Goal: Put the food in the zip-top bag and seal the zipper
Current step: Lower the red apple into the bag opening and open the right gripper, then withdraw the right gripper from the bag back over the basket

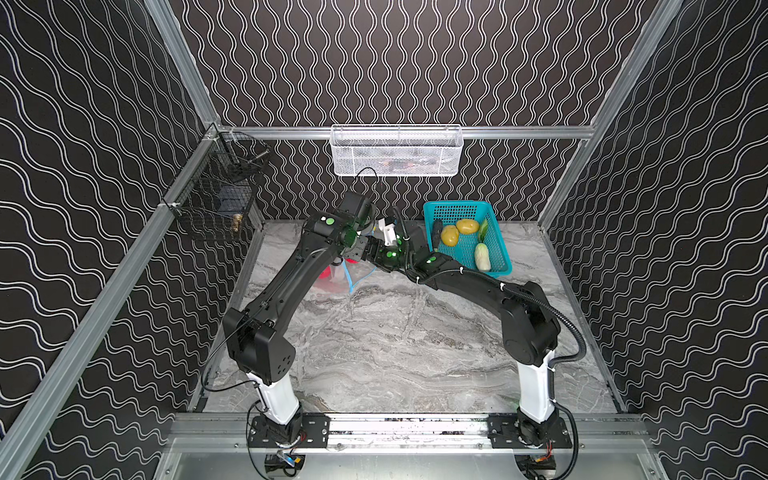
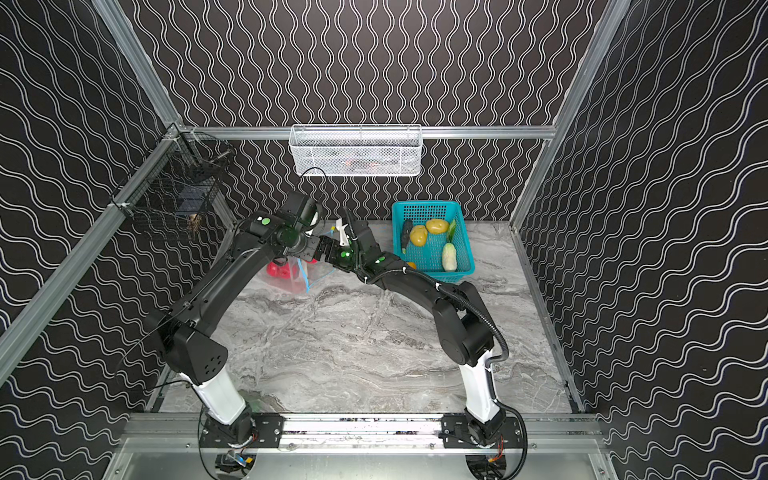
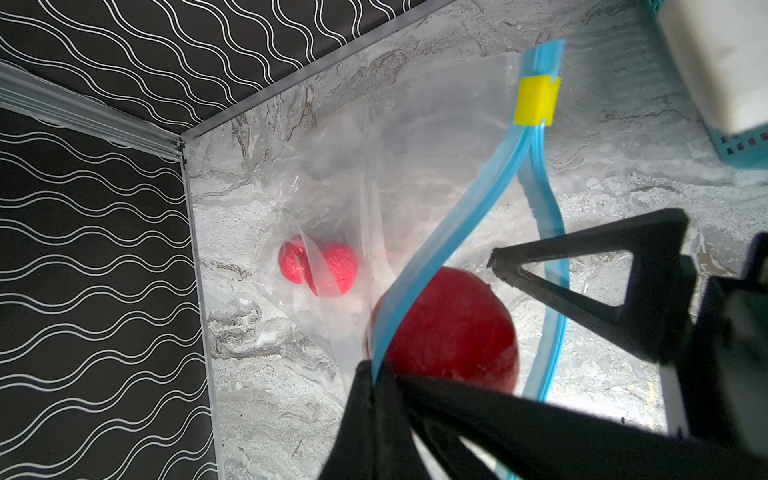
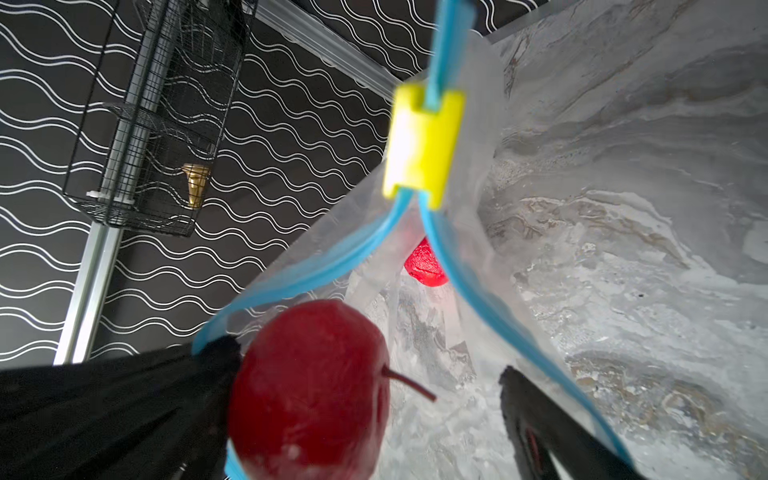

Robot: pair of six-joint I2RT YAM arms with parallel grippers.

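Evidently the limp, slippery bag hangs best by its stiffer zipper, where our left fingers pinch shut; our right fingers spread wide, empty, beside a dark red apple in its mouth.

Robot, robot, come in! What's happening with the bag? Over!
Left gripper shut on the zipper strip, holding the zip-top bag open. Right gripper open, apple at the mouth, two tomatoes deeper. Rest sits in the teal basket. Over.
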